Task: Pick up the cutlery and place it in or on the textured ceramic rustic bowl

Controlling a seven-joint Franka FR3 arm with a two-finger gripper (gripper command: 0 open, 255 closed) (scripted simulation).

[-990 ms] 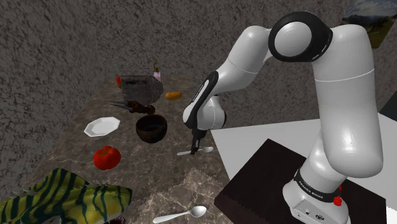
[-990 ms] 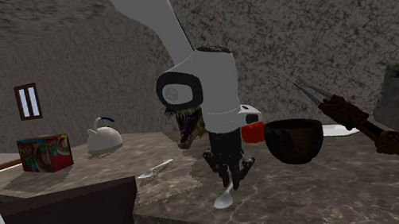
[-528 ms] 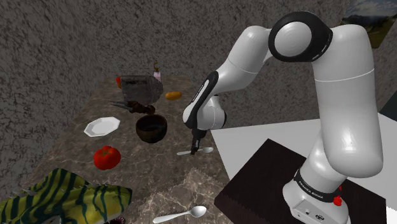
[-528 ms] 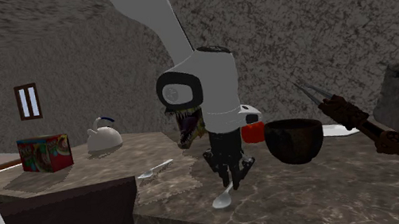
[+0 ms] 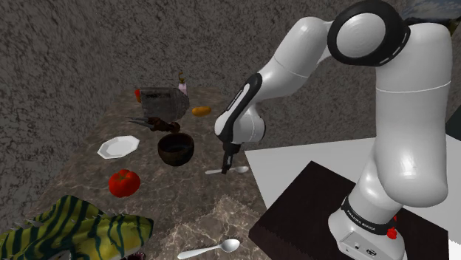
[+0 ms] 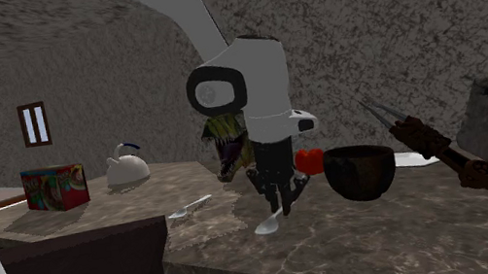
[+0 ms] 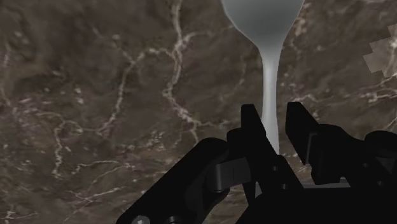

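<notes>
A grey spoon (image 5: 238,170) hangs just above the dark marble counter (image 5: 185,207), its handle clasped between my black fingers (image 7: 251,124). My gripper (image 5: 227,165) is shut on that handle, with the spoon's bowl (image 7: 261,19) sticking out beyond the fingertips. In the second exterior view the gripper (image 6: 281,206) holds the spoon (image 6: 269,225) tilted, bowl end lowest. The dark brown rustic bowl (image 5: 176,148) stands upright to the shoulder view's left of the gripper, a short gap away. The same bowl (image 6: 360,172) sits to the gripper's right in the second exterior view.
A second spoon (image 5: 210,249) lies near the counter's front edge. Around the bowl are a red tomato (image 5: 124,182), a white plate (image 5: 118,147), a brown clawed tool (image 5: 155,123) and a grey appliance (image 5: 162,102). A striped green-yellow toy (image 5: 74,233) fills the near left corner.
The gripper has risen a little from the counter with the spoon in it. The arm's elbow has also moved upward.
</notes>
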